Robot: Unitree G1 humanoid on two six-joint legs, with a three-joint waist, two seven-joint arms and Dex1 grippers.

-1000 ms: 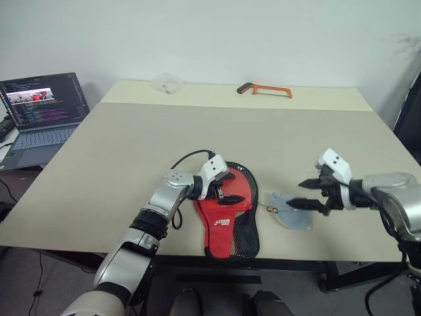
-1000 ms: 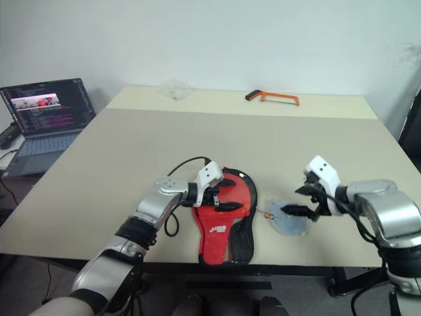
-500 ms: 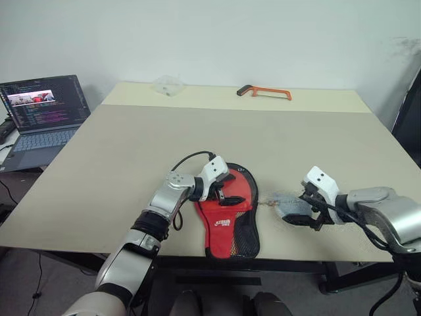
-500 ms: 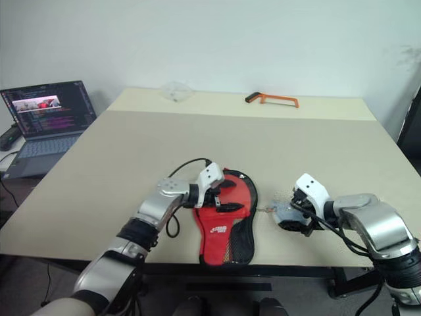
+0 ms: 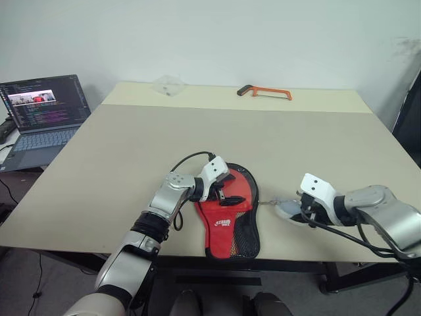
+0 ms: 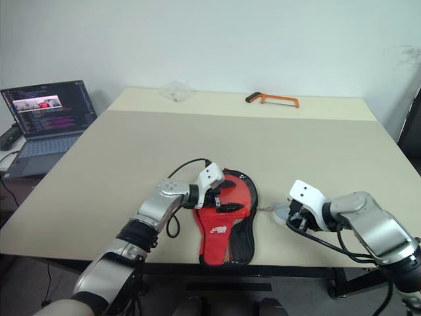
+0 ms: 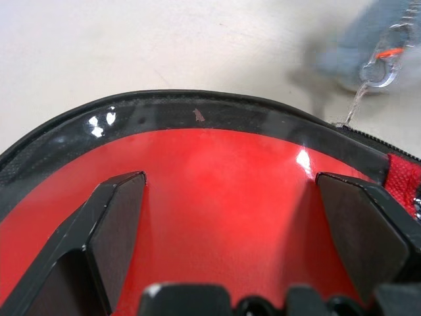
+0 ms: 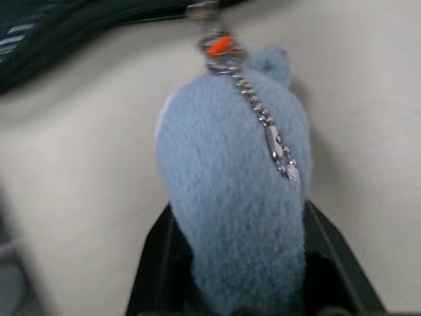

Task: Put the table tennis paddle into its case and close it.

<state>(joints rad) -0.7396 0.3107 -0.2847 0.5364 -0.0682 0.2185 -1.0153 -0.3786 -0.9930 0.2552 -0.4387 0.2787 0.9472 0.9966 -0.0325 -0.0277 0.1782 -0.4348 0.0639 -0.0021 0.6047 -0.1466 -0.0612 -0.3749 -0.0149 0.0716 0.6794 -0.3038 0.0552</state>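
Paddle case is lying near the front edge of the beige surface, its red side with white logo and black mesh panel facing up, the rounded end pointing away from the robot. Inside the open rounded end, the red face of the table tennis paddle is showing, ringed by the case's black edging; in the left wrist view it is sitting just beneath that gripper's fingers.

The left gripper is reaching across the upper part of the case with its two black fingers spread wide, one on either side of the red face, not clamping anything.

To the right of the case, a small grey-blue fuzzy charm is lying on the surface, joined to the case's zip by a short bead chain with an orange link. The right gripper is angling down onto this charm, and in the right wrist view its fingers are pressing in on both sides of the plush, grasping it.

Farther back, an orange-handled hacksaw and a clear plastic item are resting near the far edge, well apart from the case. An open laptop is sitting on a lower stand off the left side.
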